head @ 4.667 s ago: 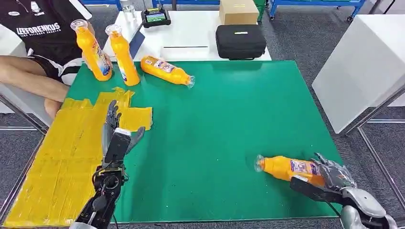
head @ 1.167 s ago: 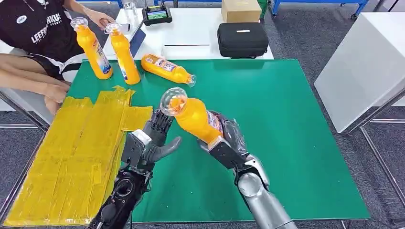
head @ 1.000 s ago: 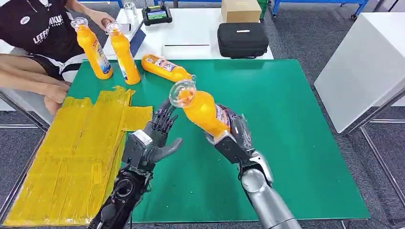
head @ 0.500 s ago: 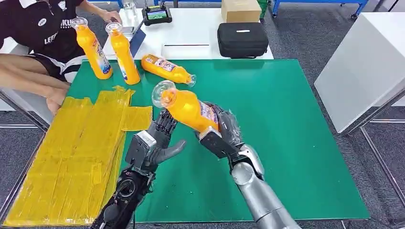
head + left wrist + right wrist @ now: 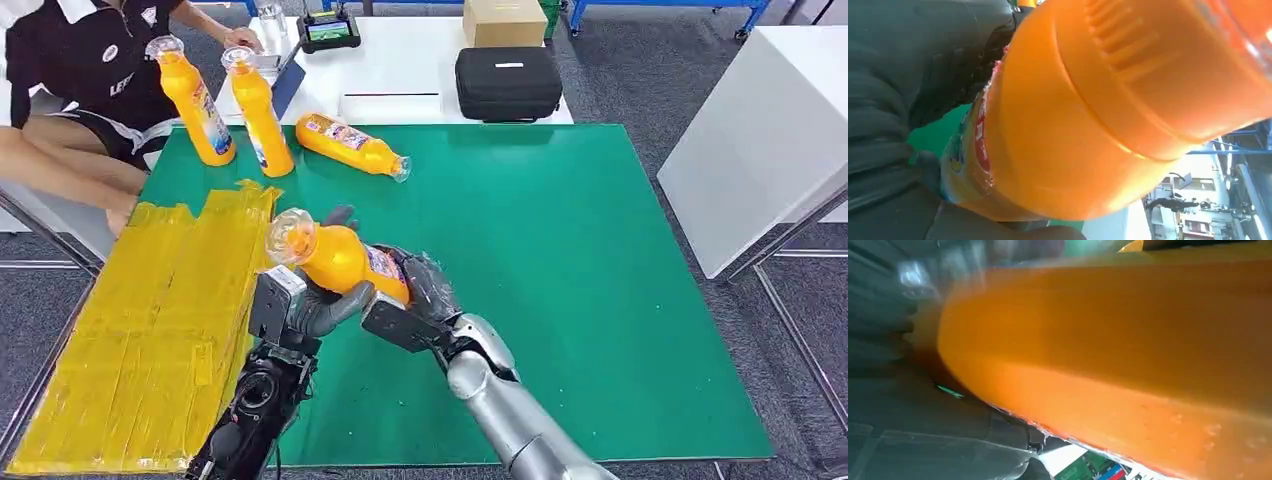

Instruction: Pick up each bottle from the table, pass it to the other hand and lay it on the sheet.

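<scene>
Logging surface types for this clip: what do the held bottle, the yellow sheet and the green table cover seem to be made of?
Held bottle: likely glossy orange plastic with a clear cap and printed label.
Yellow sheet: looks like thin plastic film or tape strips; wrinkled, slightly shiny, with seams.
Green table cover: apparently a matte mat, flat and even; the exact material is unclear.

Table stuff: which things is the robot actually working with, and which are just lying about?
Part of the job:
held bottle, gripped by right hand, left hand under it
three waiting bottles
yellow sheet

Just lying about:
black case
cardboard box
</scene>
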`<move>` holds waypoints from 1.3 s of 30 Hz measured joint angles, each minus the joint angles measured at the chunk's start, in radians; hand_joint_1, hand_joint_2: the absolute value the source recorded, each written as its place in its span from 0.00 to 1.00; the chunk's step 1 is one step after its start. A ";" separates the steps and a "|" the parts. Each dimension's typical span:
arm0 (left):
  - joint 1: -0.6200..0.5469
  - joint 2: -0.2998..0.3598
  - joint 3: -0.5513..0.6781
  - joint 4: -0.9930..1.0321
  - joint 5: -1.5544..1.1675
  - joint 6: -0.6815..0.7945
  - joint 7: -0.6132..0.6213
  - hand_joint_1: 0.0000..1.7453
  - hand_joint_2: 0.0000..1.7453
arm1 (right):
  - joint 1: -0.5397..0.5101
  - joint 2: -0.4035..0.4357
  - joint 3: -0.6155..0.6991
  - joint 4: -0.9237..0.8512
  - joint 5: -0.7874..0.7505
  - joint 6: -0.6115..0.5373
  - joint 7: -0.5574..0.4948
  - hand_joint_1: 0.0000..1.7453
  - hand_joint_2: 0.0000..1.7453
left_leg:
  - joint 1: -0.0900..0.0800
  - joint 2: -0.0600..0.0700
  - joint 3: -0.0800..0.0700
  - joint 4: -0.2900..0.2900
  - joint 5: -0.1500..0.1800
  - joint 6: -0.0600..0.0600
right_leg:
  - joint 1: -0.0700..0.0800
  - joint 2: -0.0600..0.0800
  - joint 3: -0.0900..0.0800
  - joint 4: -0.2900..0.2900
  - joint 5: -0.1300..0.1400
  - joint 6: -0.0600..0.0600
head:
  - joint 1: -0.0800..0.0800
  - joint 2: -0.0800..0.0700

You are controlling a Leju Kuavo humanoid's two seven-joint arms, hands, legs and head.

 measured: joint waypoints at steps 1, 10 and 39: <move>0.000 0.000 0.000 0.001 0.000 0.001 0.000 0.00 1.00 | -0.002 0.001 0.001 0.003 0.000 0.000 0.000 1.00 1.00 | 0.000 0.000 0.000 0.000 0.000 0.000 | 0.000 0.000 0.000 0.000 0.000 0.000 | 0.000 0.000; 0.003 0.006 0.008 0.018 0.022 0.037 -0.002 0.98 1.00 | -0.014 0.019 0.057 0.042 -0.003 0.068 0.002 1.00 1.00 | 0.000 0.000 0.000 0.000 0.000 0.000 | 0.000 0.000 0.000 0.000 0.000 0.000 | 0.000 0.000; 0.042 0.007 0.014 0.018 0.053 0.269 -0.064 1.00 1.00 | 0.055 -0.023 0.165 -0.027 -0.288 0.053 -0.029 0.00 1.00 | 0.000 0.000 0.000 0.000 0.000 0.000 | 0.000 0.000 -0.001 0.000 0.000 0.000 | 0.000 0.000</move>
